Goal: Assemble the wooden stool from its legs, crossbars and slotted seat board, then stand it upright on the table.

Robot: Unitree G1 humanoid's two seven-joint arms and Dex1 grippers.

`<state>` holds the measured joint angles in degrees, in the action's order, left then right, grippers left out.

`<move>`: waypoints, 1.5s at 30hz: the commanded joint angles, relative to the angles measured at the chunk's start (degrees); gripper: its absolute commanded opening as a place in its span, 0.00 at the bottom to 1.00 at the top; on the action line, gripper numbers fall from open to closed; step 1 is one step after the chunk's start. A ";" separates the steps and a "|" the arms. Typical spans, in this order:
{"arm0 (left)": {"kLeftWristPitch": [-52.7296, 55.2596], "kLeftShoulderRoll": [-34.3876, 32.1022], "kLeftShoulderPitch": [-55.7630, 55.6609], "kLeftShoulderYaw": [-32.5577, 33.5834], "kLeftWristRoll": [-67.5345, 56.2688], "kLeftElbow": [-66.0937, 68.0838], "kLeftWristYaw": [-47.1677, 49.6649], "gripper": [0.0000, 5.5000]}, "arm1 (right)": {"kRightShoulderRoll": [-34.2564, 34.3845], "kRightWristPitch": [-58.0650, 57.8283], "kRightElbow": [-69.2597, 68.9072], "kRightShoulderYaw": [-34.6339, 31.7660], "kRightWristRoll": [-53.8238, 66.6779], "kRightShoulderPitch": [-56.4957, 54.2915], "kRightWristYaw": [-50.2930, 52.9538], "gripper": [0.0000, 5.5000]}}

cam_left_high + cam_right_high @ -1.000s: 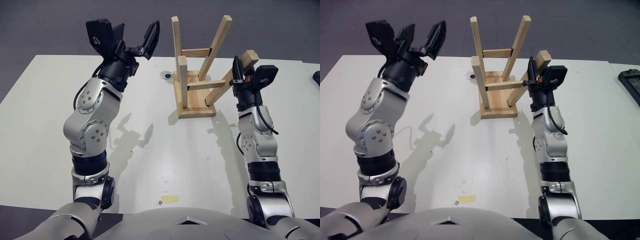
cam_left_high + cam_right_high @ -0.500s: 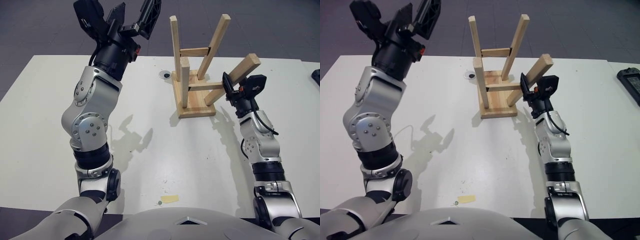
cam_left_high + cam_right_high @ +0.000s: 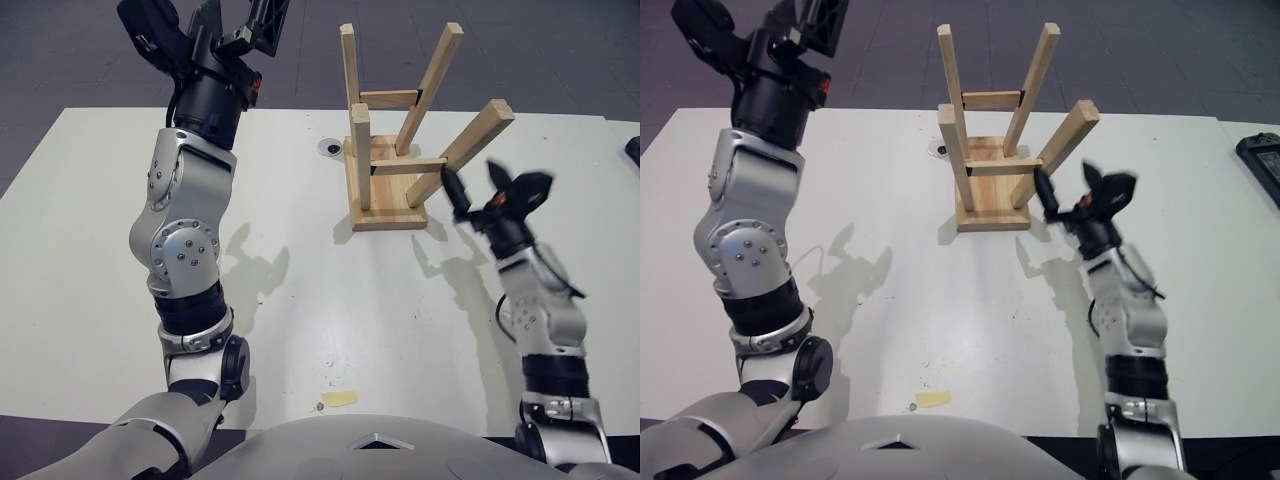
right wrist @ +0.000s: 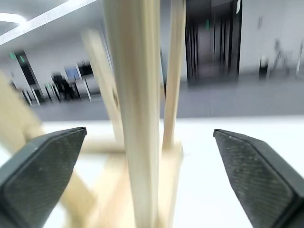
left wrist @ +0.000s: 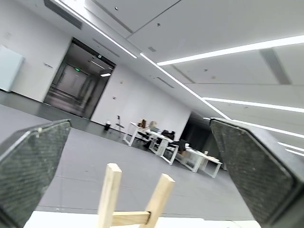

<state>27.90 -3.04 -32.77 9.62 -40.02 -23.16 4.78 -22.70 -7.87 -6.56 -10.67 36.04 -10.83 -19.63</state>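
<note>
The left gripper (image 3: 238,18) was raised high at the upper left of the head view, above the far edge of the white table (image 3: 90,200). Its two fingers were spread wide and held nothing; in the left wrist view its pads (image 5: 33,166) framed bare air, with the tops of two stool legs far beyond them.

The right gripper (image 3: 476,188) sat at right of centre, low over the table and just beside the stool (image 3: 385,215). It was likewise released, fingers well parted and grasping nothing. In the right wrist view a leg (image 4: 135,118) rose between the pads with a gap on either side. Whether the nearer finger brushed the slanting leg (image 3: 462,148) I could not tell.

The stool stood upside down in the upper middle of the frame, seat board flat on the table and its four legs pointing up. The long axis ran vertically, though the legs splayed, the right-hand one leaning strongly to the right. Two crossbars (image 3: 408,167) joined the legs. A small yellow slip (image 3: 340,397) lay near the bottom edge.
</note>
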 commanded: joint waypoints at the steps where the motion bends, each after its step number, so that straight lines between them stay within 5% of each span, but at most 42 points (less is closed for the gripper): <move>1: 0.88 -1.19 2.21 -1.69 5.91 1.76 2.18 0.98 | -2.06 -4.01 -4.94 -4.94 3.16 -9.54 3.94 0.98; 7: -0.45 -0.46 0.96 -0.24 8.51 2.36 3.32 0.98 | 0.04 -4.04 0.40 -8.76 -0.73 -30.64 17.95 0.98; 13: 3.55 -2.94 0.97 0.10 9.64 0.80 3.56 0.98 | 1.47 -22.94 0.86 2.62 -7.56 -21.48 21.73 0.98; 16: 5.35 -3.85 1.56 1.07 8.90 -0.15 3.30 0.98 | 1.10 -28.89 -2.52 3.27 -7.26 -18.03 20.54 0.98; 24: 3.16 -0.97 0.92 -2.23 11.60 3.84 1.83 0.98 | 6.22 -17.12 0.15 2.74 -13.24 -19.78 19.89 0.98; 29: -0.02 1.96 -2.75 -5.65 14.34 7.96 0.27 0.98 | 9.68 -7.35 -4.79 -3.49 -9.76 -23.31 19.28 0.98; 41: -14.92 5.43 -25.16 -5.98 21.02 33.61 -4.14 0.98 | 10.57 -6.30 -5.78 -8.24 -6.53 -26.02 20.88 0.98; 45: -2.32 4.51 -22.77 -13.45 22.57 36.36 -9.72 0.98 | 11.01 -7.40 -6.85 -8.13 -6.49 -25.40 21.82 0.98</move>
<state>16.46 2.06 -57.47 1.73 -18.72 10.99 -1.02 -12.04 -14.31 -12.46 -18.67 29.05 -36.00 1.50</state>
